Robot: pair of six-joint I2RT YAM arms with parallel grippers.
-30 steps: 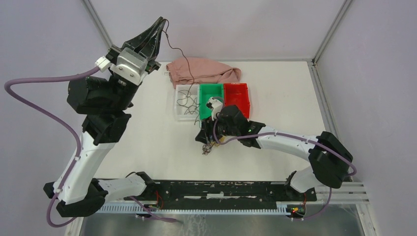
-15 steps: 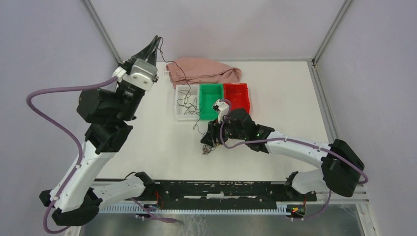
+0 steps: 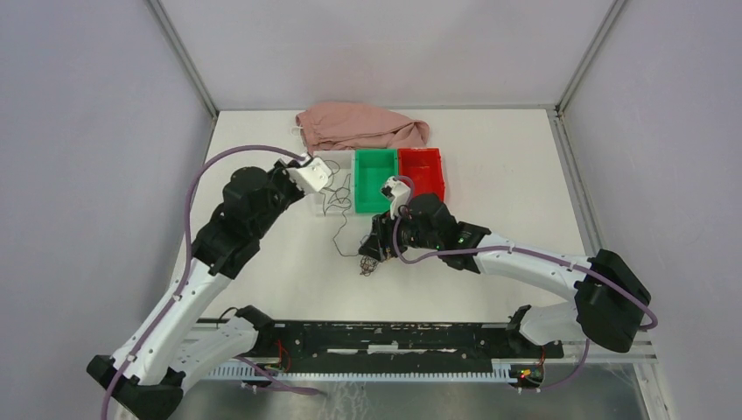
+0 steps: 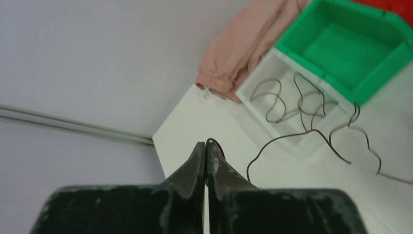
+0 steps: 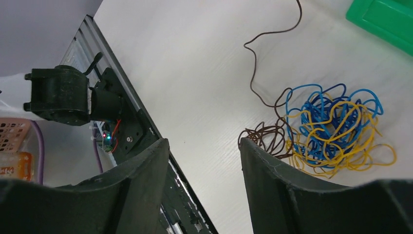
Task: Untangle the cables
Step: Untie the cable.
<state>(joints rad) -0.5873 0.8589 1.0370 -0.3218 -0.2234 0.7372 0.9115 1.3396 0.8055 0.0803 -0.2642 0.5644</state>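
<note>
Our left fingers (image 4: 194, 168), together, pinch one thin dark brown wire (image 4: 292, 136), drawing it from the curly blue, yellow and brown wire tangle (image 5: 331, 124) at frame centre toward the clear plastic bin (image 4: 253, 75). Our right fingers (image 5: 146, 170) hover apart over the tangle. Earlier the left arm stood high at upper left; now it is lowered.

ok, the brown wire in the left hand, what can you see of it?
The brown wire is thin, dark and flexible, kinked in loose curls. One end is pinched in the shut left hand. From there it drops into the clear bin, lies in loose loops there, comes out over its near wall, trails across the white tabletop and seems to run into the blue-and-yellow tangle.
</note>
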